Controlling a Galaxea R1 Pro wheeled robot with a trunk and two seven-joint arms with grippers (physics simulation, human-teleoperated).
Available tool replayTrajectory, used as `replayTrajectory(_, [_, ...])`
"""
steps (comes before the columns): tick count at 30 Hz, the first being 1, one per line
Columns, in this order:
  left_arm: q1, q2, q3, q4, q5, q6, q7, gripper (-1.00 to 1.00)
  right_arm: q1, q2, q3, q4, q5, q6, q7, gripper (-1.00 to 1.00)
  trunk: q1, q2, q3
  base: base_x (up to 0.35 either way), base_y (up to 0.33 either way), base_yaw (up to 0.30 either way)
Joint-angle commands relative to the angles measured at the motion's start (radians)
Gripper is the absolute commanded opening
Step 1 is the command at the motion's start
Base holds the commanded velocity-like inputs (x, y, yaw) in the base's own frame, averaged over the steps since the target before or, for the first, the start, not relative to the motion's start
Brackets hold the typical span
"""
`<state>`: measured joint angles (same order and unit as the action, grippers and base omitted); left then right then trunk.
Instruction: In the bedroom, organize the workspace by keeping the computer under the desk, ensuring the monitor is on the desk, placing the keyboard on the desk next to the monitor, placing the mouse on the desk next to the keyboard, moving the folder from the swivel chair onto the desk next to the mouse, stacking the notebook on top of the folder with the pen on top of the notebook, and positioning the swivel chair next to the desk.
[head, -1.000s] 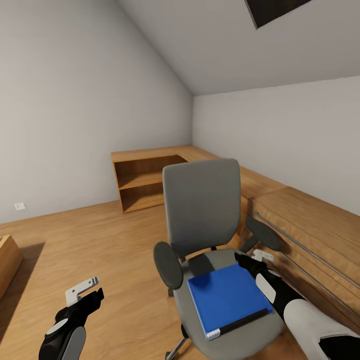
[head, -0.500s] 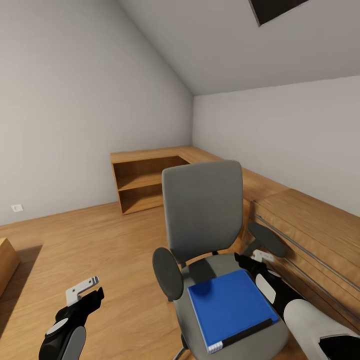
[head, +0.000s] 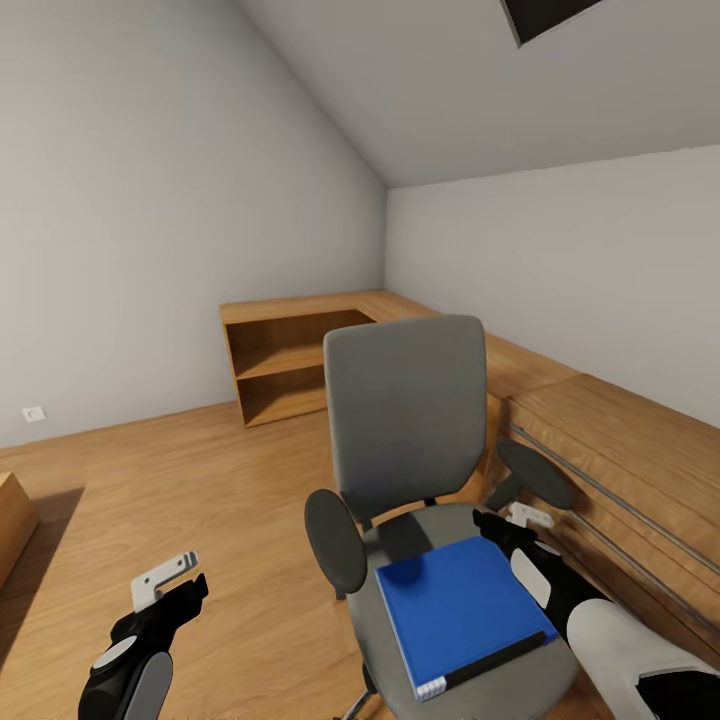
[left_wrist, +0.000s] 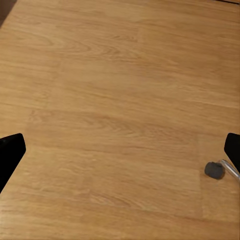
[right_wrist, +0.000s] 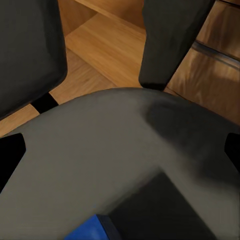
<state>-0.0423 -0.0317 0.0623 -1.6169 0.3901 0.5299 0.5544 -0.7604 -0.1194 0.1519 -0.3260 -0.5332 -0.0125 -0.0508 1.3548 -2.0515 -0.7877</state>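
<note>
i am judging the folder (head: 458, 610) stiff, light, slippery on the chair (head: 405, 420); pinching its overhanging edge; both grippers, right (head: 505, 525) and left (head: 170, 585), sitting wide, empty.

Wooden floor (left_wrist: 120, 100), perhaps a castor (left_wrist: 214, 170)

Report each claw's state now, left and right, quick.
Left claw: open, empty, over bare wooden floor.
Right claw: open, empty, above the swivel chair seat by the folder.
</note>
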Motion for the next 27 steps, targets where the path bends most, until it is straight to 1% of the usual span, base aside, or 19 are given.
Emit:
replayTrajectory(1, [-0.001, -0.001, 0.001, -0.001, 0.01, 0.002, 0.007, 1.0, 0.0, -0.001, 0.009, -0.001, -0.009, -0.001, -0.006, 1.0, 0.0, 0.0, -0.001, 0.0, 0.0, 0.0])
replayTrajectory(3, [-0.001, -0.001, 0.001, -0.001, 0.01, 0.002, 0.007, 1.0, 0.0, -0.001, 0.009, -0.001, -0.009, -0.001, -0.007, 1.0, 0.0, 0.0, -0.001, 0.0, 0.0, 0.0])
replayTrajectory(8, [-0.001, -0.001, 0.001, -0.001, 0.01, 0.002, 0.007, 1.0, 0.0, 0.0, 0.009, -0.001, -0.009, -0.001, -0.008, 1.0, 0.019, -0.035, -0.017, 0.0, 0.0, 0.0])
replayTrajectory(11, [-0.001, -0.001, 0.001, -0.001, 0.01, 0.002, 0.007, 1.0, 0.0, 0.0, 0.012, -0.001, -0.008, 0.003, -0.009, 1.0, 0.019, -0.035, -0.017, 0.0, 0.0, 0.0])
replayTrajectory(12, [-0.001, -0.001, 0.001, -0.001, 0.01, 0.002, 0.007, 1.0, 0.0, 0.0, 0.015, -0.001, -0.008, 0.014, -0.009, 1.0, 0.019, -0.035, -0.017, 0.0, 0.0, 0.0])
replayTrajectory(13, [-0.001, -0.001, 0.001, -0.001, 0.01, 0.002, 0.007, 1.0, 0.0, 0.0, 0.019, -0.004, -0.008, 0.076, -0.009, 1.0, 0.019, -0.035, -0.017, 0.0, 0.0, 0.0])
replayTrajectory(14, [-0.001, -0.001, 0.001, -0.001, 0.011, 0.002, 0.007, 1.0, 0.0, 0.0, 0.02, -0.006, -0.008, 0.105, -0.009, 1.0, 0.019, -0.035, -0.017, 0.0, 0.0, 0.0])
replayTrajectory(16, [-0.001, -0.001, 0.001, -0.001, 0.01, 0.002, 0.007, 1.0, 0.0, 0.0, 0.021, -0.009, -0.008, 0.137, -0.008, 1.0, 0.019, -0.035, -0.017, 0.0, 0.0, 0.0])
replayTrajectory(20, [-0.001, -0.001, 0.001, -0.001, 0.01, 0.002, 0.007, 1.0, 0.0, 0.0, 0.023, -0.011, -0.008, 0.169, -0.009, 1.0, 0.019, -0.035, -0.017, 0.0, 0.0, 0.0])
replayTrajectory(27, [-0.001, -0.001, 0.001, -0.001, 0.01, 0.002, 0.007, 1.0, 0.0, 0.0, 0.023, -0.012, -0.008, 0.184, -0.027, 1.0, 0.019, -0.035, -0.017, 0.0, 0.0, 0.0])
